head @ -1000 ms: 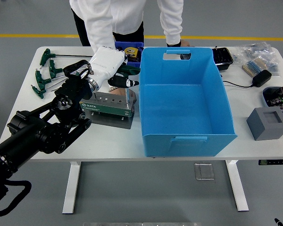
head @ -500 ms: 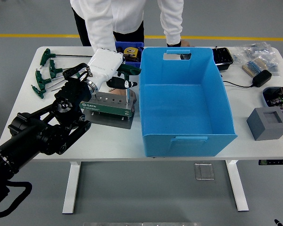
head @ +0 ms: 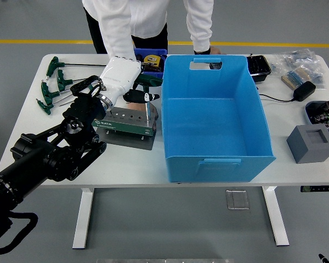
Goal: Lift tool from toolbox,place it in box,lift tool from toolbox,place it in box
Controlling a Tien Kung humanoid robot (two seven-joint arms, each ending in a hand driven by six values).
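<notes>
Step 1: L hand holding a tool over the toolbox, box not yet fed.

Left hand (head: 132, 87) w/ fingers curled round a green-handled tool (head: 149, 80), held just above the grey toolbox (head: 127, 124). Blue box (head: 211, 118) sits right beside the hand, looks empty. Next, I'd judge: carry tool over the near wall, then let go inside. R hand not seen.

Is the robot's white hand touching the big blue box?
Apart. In the head view, the left hand is above the green tool holder, and white table shows between its fingers and the blue box.
</notes>
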